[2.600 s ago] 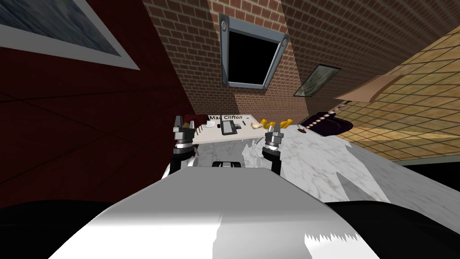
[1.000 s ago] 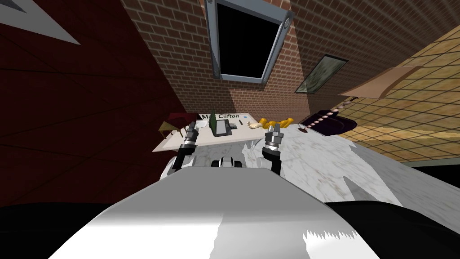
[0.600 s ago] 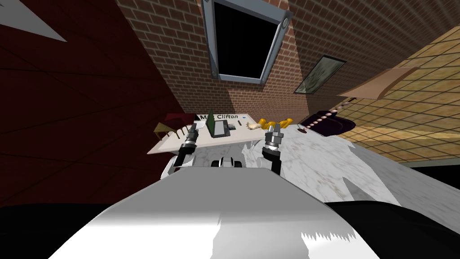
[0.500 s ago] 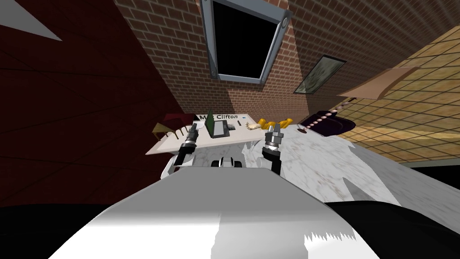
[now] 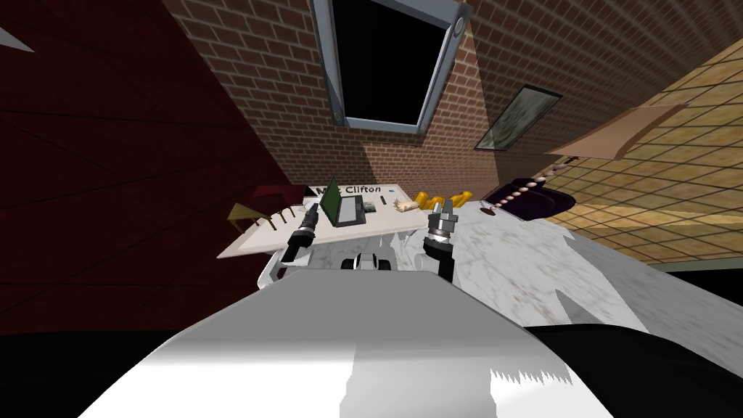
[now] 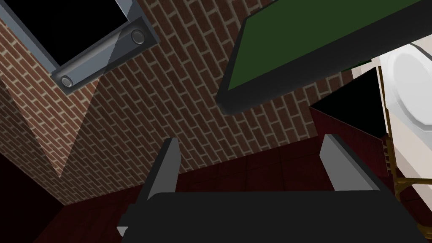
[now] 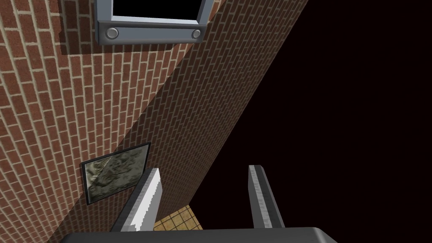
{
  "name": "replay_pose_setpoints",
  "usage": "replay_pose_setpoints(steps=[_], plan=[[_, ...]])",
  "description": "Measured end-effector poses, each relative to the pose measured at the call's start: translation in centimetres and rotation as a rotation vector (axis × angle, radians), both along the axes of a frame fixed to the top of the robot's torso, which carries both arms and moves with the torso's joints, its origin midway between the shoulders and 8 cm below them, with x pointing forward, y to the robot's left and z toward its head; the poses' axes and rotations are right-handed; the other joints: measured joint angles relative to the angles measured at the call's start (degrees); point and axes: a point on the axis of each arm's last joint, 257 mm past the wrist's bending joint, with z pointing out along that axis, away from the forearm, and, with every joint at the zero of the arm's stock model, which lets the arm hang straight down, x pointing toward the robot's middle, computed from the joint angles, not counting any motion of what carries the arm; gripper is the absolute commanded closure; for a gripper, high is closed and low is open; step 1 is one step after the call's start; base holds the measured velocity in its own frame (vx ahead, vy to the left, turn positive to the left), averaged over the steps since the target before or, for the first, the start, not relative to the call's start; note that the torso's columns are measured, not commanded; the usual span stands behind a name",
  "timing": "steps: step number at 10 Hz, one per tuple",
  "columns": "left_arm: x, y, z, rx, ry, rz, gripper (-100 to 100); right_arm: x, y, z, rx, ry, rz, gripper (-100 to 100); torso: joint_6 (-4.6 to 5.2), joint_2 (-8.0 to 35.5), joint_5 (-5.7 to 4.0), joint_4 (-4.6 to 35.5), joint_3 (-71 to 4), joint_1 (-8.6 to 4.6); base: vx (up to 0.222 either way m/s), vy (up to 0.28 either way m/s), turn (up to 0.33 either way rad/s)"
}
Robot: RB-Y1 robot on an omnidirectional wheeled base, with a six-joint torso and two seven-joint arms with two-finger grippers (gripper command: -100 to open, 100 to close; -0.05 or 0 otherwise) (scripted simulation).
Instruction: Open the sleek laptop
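Observation:
The laptop [image 5: 342, 209] sits on a white tabletop [image 5: 268, 236], its lid raised and showing a green screen [image 5: 331, 196] above a grey base. My left gripper [image 5: 313, 210] is just left of the laptop, by the lid's edge. In the left wrist view the dark-rimmed green lid [image 6: 320, 38] hangs beyond the left gripper [image 6: 253, 162], which is open with nothing between its fingers [image 6: 168, 162]. My right gripper [image 5: 443, 209] is raised to the right of the table and stands open and empty [image 7: 202, 198].
The tabletop carries black lettering [image 5: 361, 190], a small pale item [image 5: 403, 206] and a white plate [image 6: 411, 93]. Yellow objects [image 5: 439, 199] lie past its right end. A small wooden stand [image 5: 243, 212] is at its left. A dark purple object [image 5: 533, 199] lies right on the marble floor.
The laptop's lid has swung up further, showing more green screen. My view has shifted, so the table spreads further left. The left gripper stays beside the lid; the right arm is still.

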Motion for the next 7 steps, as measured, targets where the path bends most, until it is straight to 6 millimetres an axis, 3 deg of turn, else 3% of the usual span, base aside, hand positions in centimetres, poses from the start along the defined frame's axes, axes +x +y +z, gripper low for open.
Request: replay_pose_setpoints(steps=[4, 6, 7], plan=[[0.7, 1.8, -2.5, 0.048, 0.084, 0.040, -100, 0.0, 0.0, 0.0, 0.000, 0.000, 0.000, 0, 0.00, -0.06, 0.01, -0.02, -0.04, 0.05, 0.056, -0.055, -0.004], [0.6, 1.9, -2.1, 0.051, 0.086, 0.044, -100, 0.0, 0.0, 0.0, 0.000, 0.000, 0.000, 0, 0.01, -0.20, 0.02, -0.04, -0.11, 0.09, 0.080, 0.007, -0.023], [0.6, 2.0, -2.1, 0.051, 0.088, 0.046, 100, 0.0, 0.0, 0.0, 0.000, 0.000, 0.000, 0, 0.01, -0.10, 0.01, -0.04, -0.08, 0.01, 0.007, 0.003, 0.006]])
